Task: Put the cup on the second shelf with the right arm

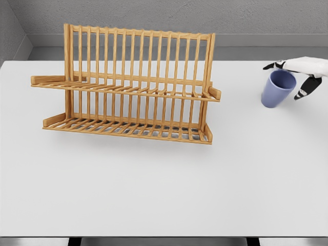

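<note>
Blue cup [278, 88] sits at far right of the white counter [164, 189], tilted w/ its mouth toward upper right, well apart from the wooden two-tier dish rack [128, 87]. Right hand [300, 72] comes in from the right edge, right above the cup rim; fingers [306, 87] spread, draped over rim, not clearly gripping. Both rack shelves hold nothing.

A white counter [154, 195] fills most of the view. Behind its far edge runs a grey wall [205, 15], with a darker strip at its foot.
</note>
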`<action>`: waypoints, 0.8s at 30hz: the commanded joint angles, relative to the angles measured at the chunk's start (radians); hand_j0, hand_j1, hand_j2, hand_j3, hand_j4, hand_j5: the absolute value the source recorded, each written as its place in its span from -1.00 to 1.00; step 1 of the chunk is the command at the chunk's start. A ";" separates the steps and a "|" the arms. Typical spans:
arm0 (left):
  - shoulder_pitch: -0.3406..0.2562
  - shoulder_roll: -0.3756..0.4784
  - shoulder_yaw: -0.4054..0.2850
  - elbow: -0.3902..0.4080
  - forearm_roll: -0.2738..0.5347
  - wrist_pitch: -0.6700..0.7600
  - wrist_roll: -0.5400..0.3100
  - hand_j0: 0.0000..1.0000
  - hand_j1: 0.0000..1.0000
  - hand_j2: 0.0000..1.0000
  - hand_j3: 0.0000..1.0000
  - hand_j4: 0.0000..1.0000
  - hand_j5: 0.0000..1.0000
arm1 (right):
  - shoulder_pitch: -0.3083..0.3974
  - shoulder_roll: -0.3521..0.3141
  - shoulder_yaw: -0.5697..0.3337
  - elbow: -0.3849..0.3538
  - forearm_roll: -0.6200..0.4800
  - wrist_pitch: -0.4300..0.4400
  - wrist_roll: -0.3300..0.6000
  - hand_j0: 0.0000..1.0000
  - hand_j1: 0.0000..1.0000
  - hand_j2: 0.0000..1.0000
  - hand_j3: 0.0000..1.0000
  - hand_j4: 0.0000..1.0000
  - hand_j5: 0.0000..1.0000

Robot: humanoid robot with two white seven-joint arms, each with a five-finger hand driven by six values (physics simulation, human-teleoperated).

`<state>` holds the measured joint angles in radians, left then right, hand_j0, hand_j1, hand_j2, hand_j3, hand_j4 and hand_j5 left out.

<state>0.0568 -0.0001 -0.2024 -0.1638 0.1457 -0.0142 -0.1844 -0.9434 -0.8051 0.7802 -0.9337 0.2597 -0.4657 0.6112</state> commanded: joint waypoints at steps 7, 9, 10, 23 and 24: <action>0.000 0.000 0.000 0.000 0.000 0.000 -0.001 1.00 1.00 1.00 1.00 1.00 1.00 | -0.008 0.030 0.001 0.039 0.012 0.001 0.000 1.00 1.00 1.00 1.00 1.00 1.00; 0.000 0.000 0.000 0.000 0.000 0.000 0.000 1.00 1.00 1.00 1.00 1.00 1.00 | -0.008 0.035 0.001 0.041 0.013 0.001 0.000 1.00 1.00 1.00 1.00 1.00 1.00; 0.000 0.000 0.000 0.000 0.002 0.000 -0.001 1.00 1.00 1.00 1.00 1.00 1.00 | -0.008 0.037 0.001 0.042 0.013 0.001 0.000 1.00 1.00 1.00 1.00 1.00 1.00; 0.000 0.000 0.000 0.000 0.000 0.000 -0.001 1.00 1.00 1.00 1.00 1.00 1.00 | -0.017 0.050 0.024 0.059 0.027 -0.004 0.000 0.56 0.56 0.56 0.56 0.56 0.56; 0.000 0.000 0.000 0.001 0.000 -0.001 0.000 1.00 1.00 1.00 1.00 1.00 1.00 | -0.017 0.052 0.024 0.059 0.027 -0.005 0.000 0.53 0.53 0.53 0.53 0.53 0.53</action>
<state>0.0568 -0.0001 -0.2024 -0.1639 0.1456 -0.0141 -0.1845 -0.9603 -0.7537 0.8013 -0.8745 0.2902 -0.4709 0.6108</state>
